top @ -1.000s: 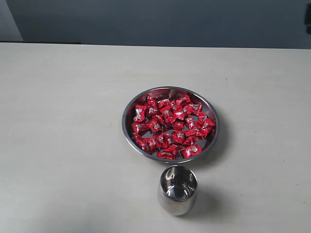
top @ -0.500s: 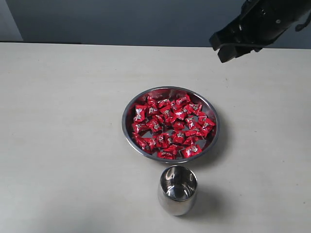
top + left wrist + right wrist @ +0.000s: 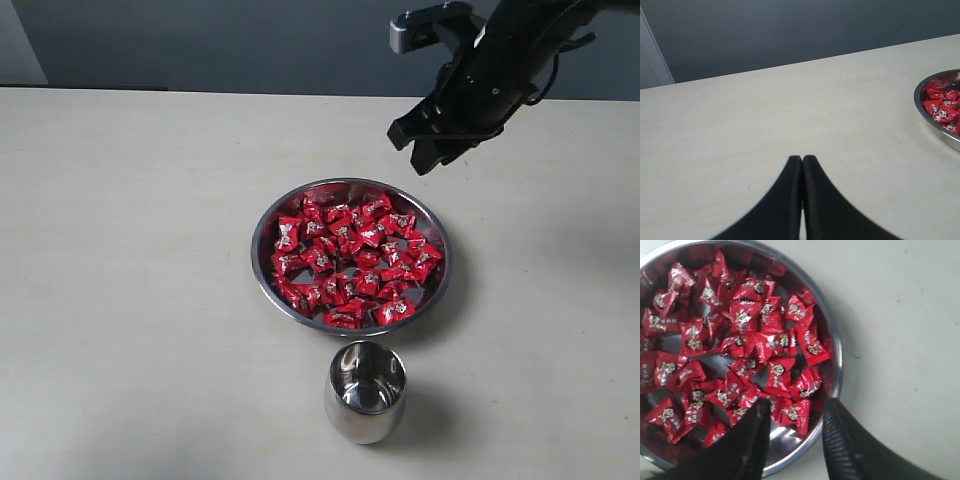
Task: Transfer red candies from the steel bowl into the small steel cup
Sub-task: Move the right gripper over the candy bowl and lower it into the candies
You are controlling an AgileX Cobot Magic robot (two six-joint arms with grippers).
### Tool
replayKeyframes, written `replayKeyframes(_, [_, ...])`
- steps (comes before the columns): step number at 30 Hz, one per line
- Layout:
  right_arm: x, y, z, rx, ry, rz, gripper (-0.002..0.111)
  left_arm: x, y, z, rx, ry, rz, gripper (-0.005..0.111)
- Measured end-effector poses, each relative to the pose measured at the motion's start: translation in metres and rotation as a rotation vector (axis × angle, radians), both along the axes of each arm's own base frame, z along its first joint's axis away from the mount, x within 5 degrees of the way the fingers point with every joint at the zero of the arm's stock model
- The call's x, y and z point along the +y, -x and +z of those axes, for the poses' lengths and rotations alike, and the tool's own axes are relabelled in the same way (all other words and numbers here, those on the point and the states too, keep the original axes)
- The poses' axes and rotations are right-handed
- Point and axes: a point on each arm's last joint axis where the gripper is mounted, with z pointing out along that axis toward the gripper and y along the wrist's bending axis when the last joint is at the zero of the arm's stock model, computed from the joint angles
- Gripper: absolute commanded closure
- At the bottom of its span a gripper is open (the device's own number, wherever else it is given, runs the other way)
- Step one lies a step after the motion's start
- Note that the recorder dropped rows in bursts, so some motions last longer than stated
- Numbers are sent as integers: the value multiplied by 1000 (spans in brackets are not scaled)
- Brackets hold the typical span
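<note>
Exterior view: crinkly, shiny red candies (image 3: 350, 262) heap in the wide, shallow steel bowl (image 3: 258, 250) mid-bench; the small steel cup (image 3: 366, 392), egg-sided and mirror-bright, stands just beside it toward the near edge. The black right claw (image 3: 415, 148) hangs released, fingers spread, between the bowl and the far edge. The left claw (image 3: 802, 160) is clenched, its tapered fingers touching. The bench (image 3: 130, 260) is matte off-white; a dark grey wall (image 3: 220, 40) rises behind its far edge.

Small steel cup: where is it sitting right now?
In the exterior view, the small steel cup stands upright on the table, low and slightly right of centre, just below the steel bowl of red candies. Neither wrist view shows it.
</note>
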Motion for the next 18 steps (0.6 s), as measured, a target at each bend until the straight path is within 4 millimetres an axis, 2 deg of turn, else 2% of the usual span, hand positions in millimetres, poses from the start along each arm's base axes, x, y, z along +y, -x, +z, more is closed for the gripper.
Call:
replayKeyframes(10, [34,8,-33,103,91,127,73,0,0,0,0,0,0,106])
replayKeyframes(15, [41,9,-45,134,109,148,63,0,0,0,0,0,0,106])
replayKeyframes(18, [47,11,-54,151,113,160,63,0,0,0,0,0,0,106])
